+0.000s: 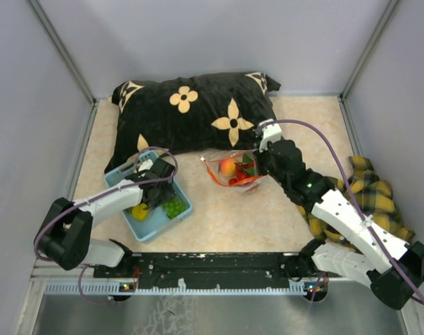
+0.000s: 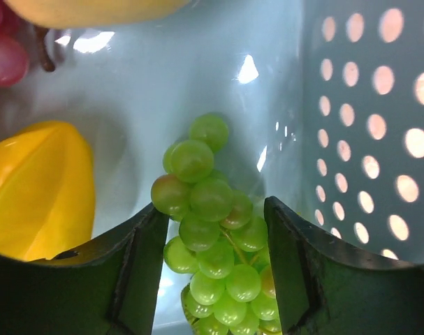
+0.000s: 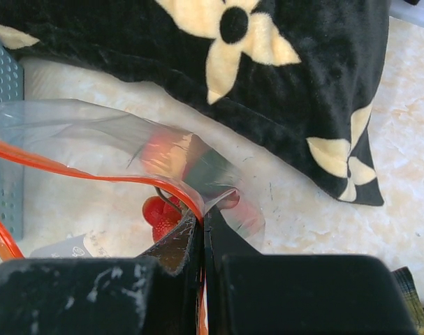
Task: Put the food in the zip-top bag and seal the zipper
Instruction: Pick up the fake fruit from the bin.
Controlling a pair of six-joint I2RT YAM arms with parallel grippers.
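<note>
Now, your left gripper point(image 2: 215, 209) sits down in the light blue basket point(image 2: 365, 139), jaws partway apart, straddling the green grape bunch point(image 2: 213, 237); firm contact not clear. Yellow fruit point(image 2: 37, 188) lies just beside. Your right gripper point(image 3: 203, 222) is pinched tight on the zip-top bag point(image 3: 72, 132) at its red zipper point(image 3: 93, 174), mouth agape. Strawberry point(image 3: 159, 213) and peach point(image 1: 228, 167) lie inside; the bag sits just in front of the black pillow point(image 1: 198, 112).

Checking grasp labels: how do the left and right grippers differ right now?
Left gripper has jaws open, straddling the green grape bunch; right gripper is shut, pinching the zip-top bag at its red zipper. Left is down inside the blue basket; right is outside it, by the black pillow. Both are black.
</note>
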